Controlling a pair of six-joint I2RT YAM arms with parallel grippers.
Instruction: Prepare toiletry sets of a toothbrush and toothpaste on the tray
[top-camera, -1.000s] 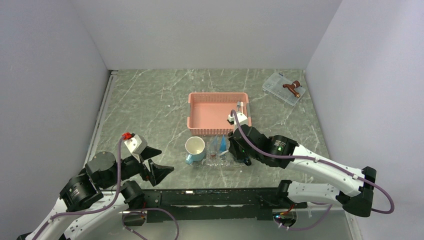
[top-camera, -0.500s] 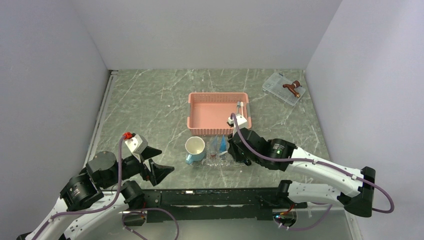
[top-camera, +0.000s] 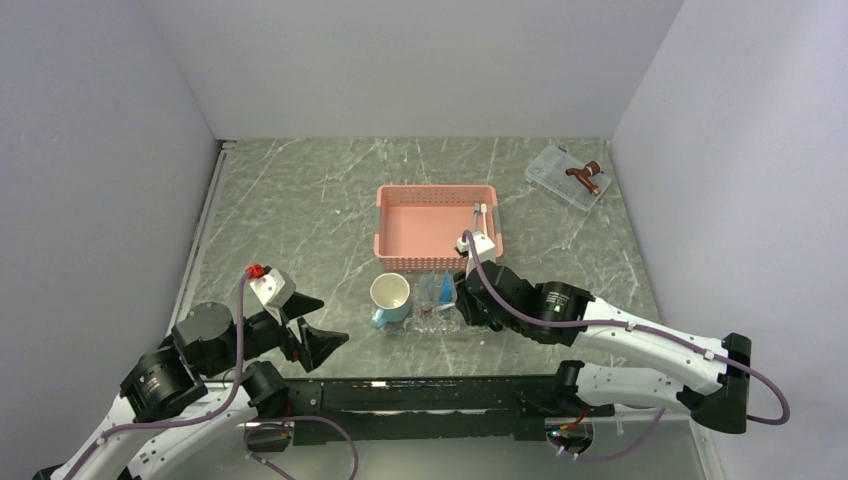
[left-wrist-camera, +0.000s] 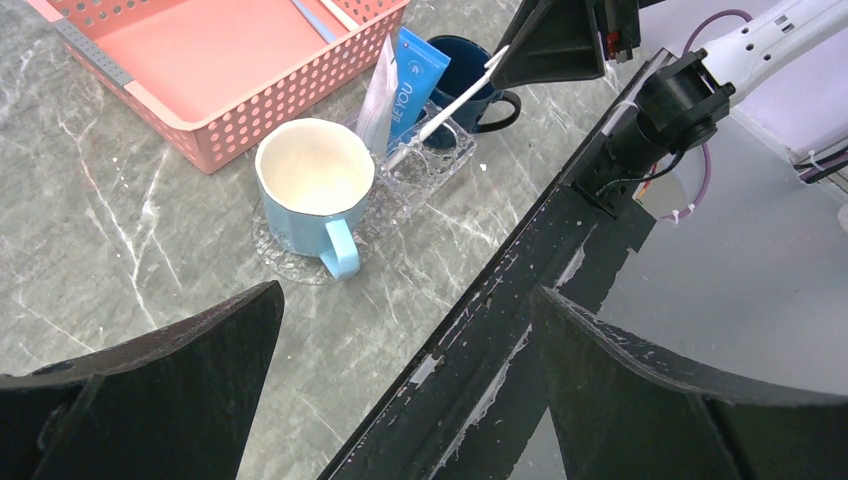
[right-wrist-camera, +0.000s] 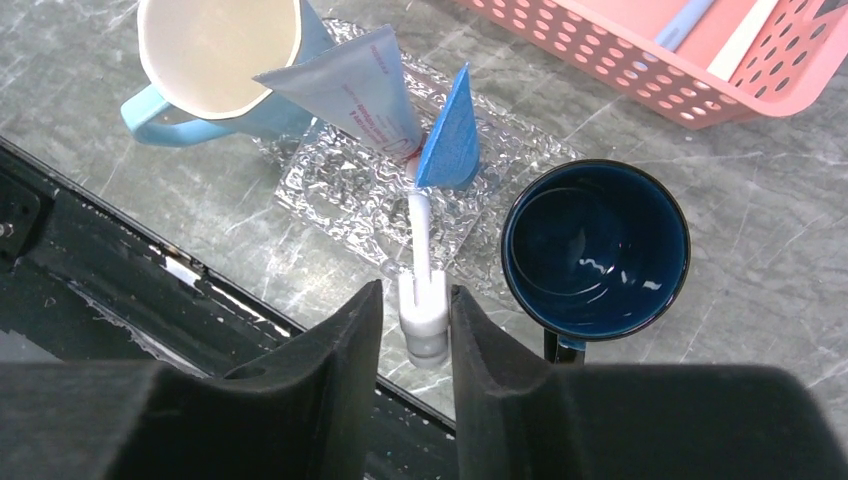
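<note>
Only close-up: toothbrush (right-wrist-camera: 420, 230) between right fingers (right-wrist-camera: 325, 375)

White toothbrush (right-wrist-camera: 420, 230) aslant on the clear textured tray (right-wrist-camera: 340, 195), beside two toothpaste tubes (right-wrist-camera: 452, 140), one blue, one pale

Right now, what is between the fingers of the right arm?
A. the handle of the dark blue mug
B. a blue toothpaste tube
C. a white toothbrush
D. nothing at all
C: the right wrist view shows the thick end of the white toothbrush between the right arm's fingers, its other end pointing to the clear tray.
</note>
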